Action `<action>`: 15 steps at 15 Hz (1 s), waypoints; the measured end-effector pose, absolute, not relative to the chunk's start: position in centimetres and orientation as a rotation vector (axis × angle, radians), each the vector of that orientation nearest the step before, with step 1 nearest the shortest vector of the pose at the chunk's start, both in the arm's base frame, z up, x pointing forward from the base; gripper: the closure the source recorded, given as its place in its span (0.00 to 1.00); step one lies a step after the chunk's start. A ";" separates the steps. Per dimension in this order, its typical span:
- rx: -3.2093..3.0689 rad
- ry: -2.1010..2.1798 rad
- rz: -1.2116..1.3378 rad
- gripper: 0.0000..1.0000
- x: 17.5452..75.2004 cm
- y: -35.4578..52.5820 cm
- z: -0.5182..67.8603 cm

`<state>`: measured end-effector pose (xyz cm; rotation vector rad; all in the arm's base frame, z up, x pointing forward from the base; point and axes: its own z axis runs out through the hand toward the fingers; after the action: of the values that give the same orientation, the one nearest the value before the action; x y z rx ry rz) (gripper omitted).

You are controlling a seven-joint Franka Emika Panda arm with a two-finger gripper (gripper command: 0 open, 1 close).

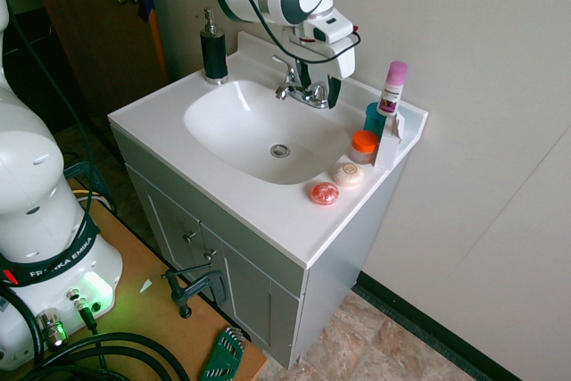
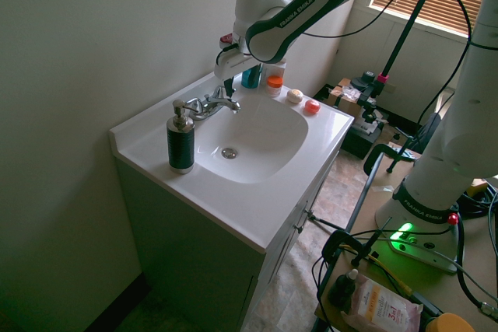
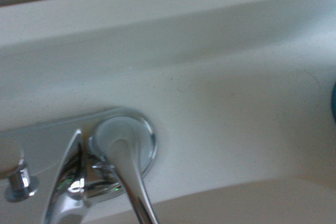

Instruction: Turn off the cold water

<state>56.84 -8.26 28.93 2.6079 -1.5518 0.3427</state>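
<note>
The chrome two-lever faucet stands at the back of the white basin; no water stream shows. Its cold lever is the one on the right in the first exterior view. My gripper is open and hangs low right at that lever, with one dark finger near the spout side and the other past the lever's right. In the second exterior view the gripper sits just above the faucet. The wrist view shows the cold lever on its round base, close and blurred.
A black soap dispenser stands left of the faucet. On the counter's right are a pink-capped bottle, a teal cup, an orange-lidded jar and two round soaps. The wall rises right behind the faucet.
</note>
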 end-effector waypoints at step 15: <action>2.567 -1.510 0.447 0.00 58.6 -11.3 27.6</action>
<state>58.57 -11.31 27.57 2.5668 -1.5102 0.4474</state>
